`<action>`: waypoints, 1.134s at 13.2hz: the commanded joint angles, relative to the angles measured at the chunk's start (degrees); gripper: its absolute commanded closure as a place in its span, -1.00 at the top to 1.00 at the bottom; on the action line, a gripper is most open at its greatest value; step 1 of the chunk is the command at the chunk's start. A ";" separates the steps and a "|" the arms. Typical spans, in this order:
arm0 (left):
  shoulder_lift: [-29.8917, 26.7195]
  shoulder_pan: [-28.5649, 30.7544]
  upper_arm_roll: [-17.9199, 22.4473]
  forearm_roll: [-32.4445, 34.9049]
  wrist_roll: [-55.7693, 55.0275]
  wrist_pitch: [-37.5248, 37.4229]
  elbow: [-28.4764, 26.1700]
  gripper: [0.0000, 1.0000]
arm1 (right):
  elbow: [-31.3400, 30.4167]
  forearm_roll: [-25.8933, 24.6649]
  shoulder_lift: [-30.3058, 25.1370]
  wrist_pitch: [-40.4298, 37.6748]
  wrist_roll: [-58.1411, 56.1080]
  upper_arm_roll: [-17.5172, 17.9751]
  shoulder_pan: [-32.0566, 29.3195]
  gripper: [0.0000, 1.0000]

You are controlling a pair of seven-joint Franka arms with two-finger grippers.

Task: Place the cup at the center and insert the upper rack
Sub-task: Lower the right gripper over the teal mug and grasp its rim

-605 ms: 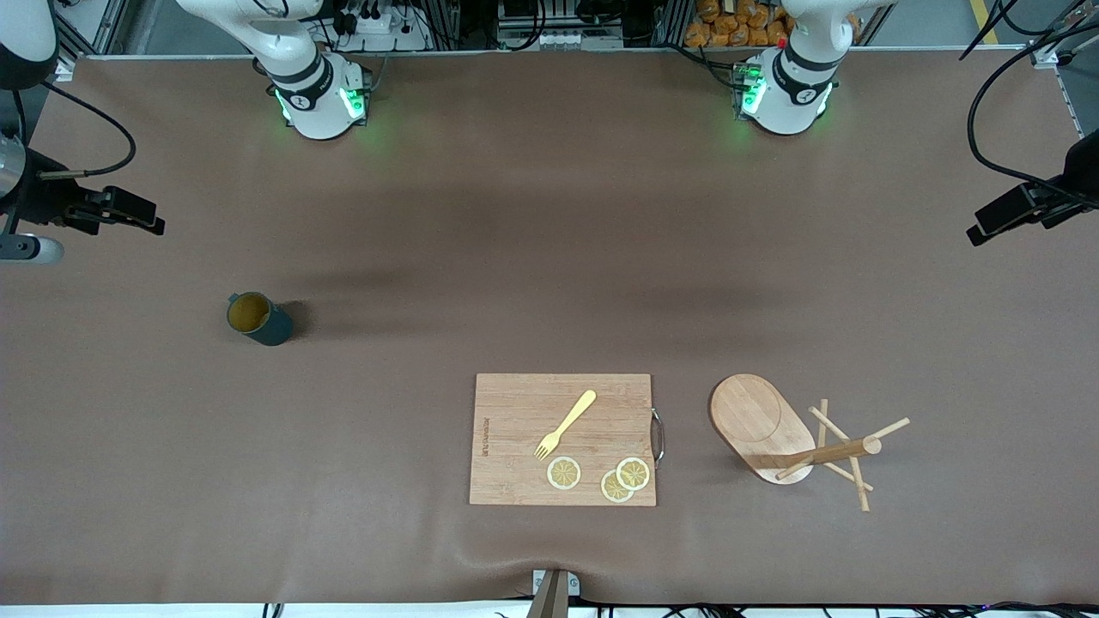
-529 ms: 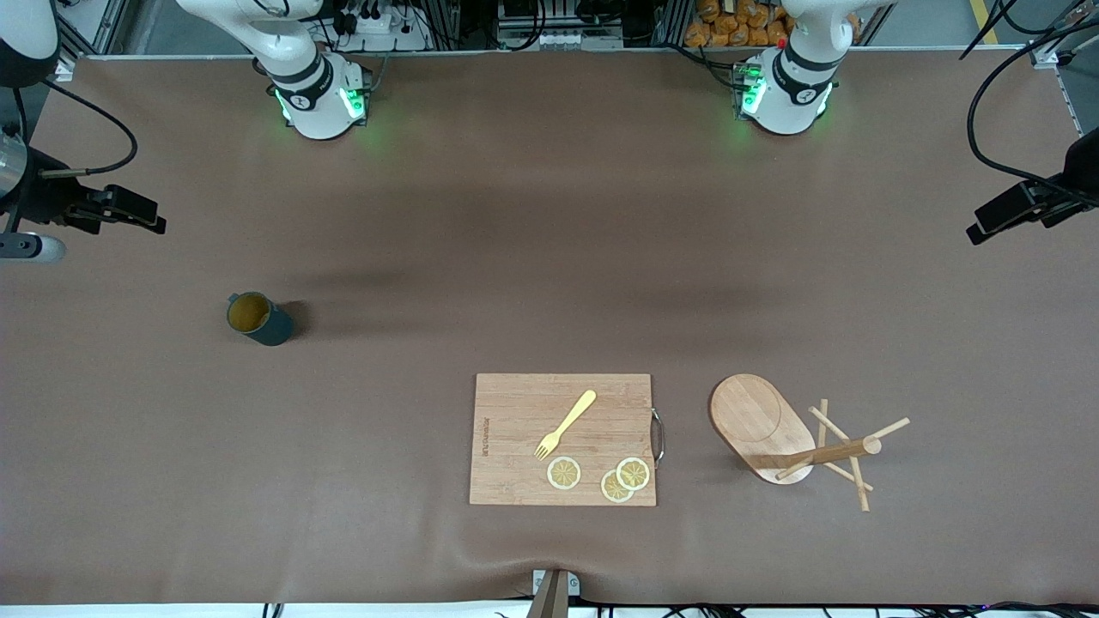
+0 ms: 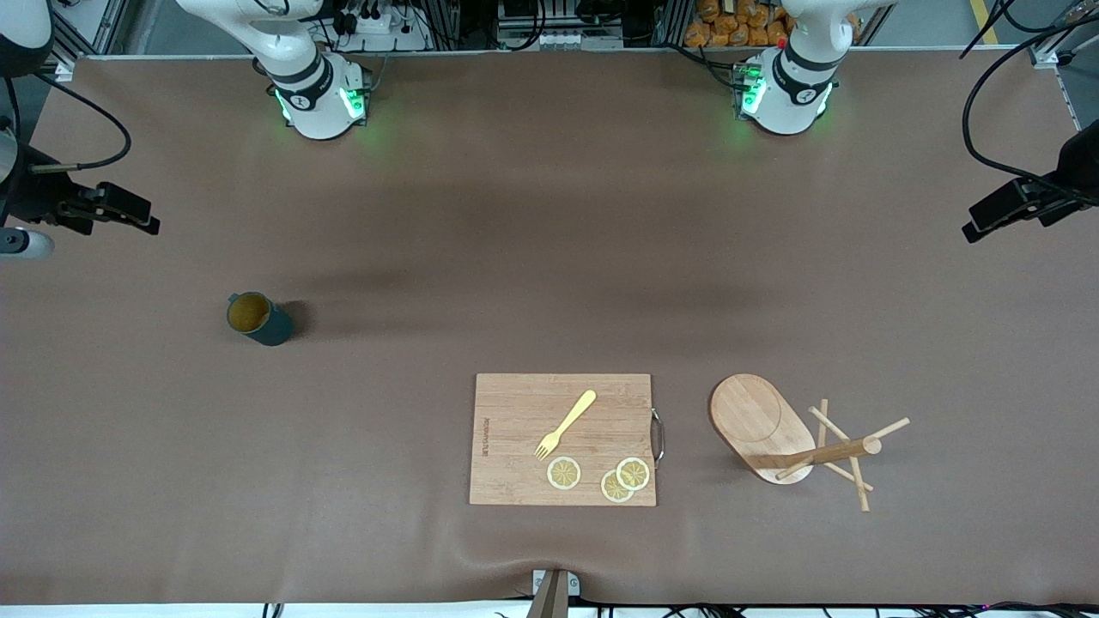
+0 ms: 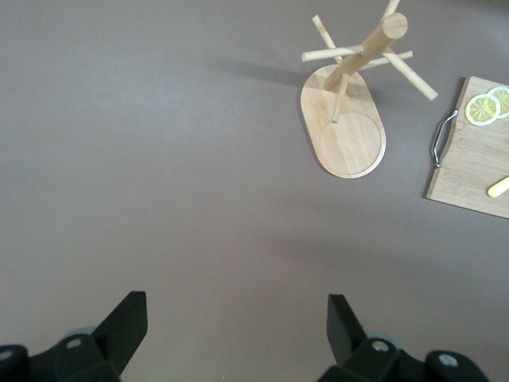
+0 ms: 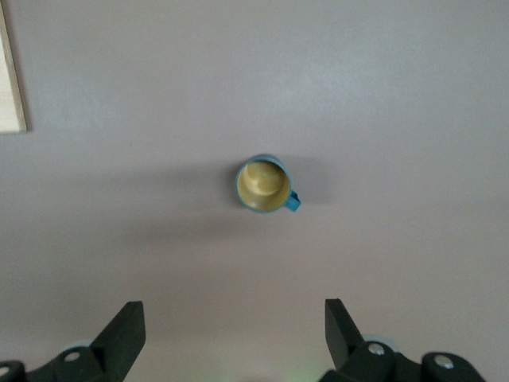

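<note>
The cup (image 3: 258,318) is a dark teal mug with a tan inside, standing upright toward the right arm's end of the table. My right gripper (image 5: 235,312) hangs high over the table with the cup (image 5: 265,185) far below it, open and empty. The upper rack (image 3: 794,438), a light wooden mug tree with an oval base, a post and crossing pegs, stands toward the left arm's end. My left gripper (image 4: 236,306) hangs high above the bare table, with the rack (image 4: 346,111) well below and off to one side. Its fingers are open with nothing between them.
A rectangular wooden cutting board (image 3: 562,439) lies beside the rack, toward the table's middle and near the front camera. It carries a yellow fork (image 3: 565,424) and three lemon slices (image 3: 601,476). A metal handle (image 3: 658,438) sits on the board's edge facing the rack.
Both arms' hands at the edges of the front view have barely moved. The cup, rack and board have not moved.
</note>
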 commanded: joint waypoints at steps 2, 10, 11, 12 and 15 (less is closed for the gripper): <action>-0.23 -0.03 -1.92 1.41 0.63 -0.89 0.46 1.00 | -0.44 1.91 5.67 3.71 8.35 -0.07 0.14 1.00; -0.76 0.76 -2.45 1.32 0.54 -0.98 -0.06 1.00 | -0.53 2.26 17.54 11.10 22.33 -0.07 2.33 1.00; -0.76 0.76 -2.45 1.32 0.37 -0.89 0.02 1.00 | -0.53 2.26 18.33 11.46 22.42 -0.07 2.34 1.00; -0.59 0.76 -2.45 1.32 0.28 -0.71 0.11 1.00 | -0.53 2.87 19.30 12.16 23.03 -0.16 2.34 1.00; -0.24 0.67 -2.45 1.41 0.10 0.25 0.11 1.00 | -0.61 2.97 21.50 13.57 26.64 -0.16 2.25 1.00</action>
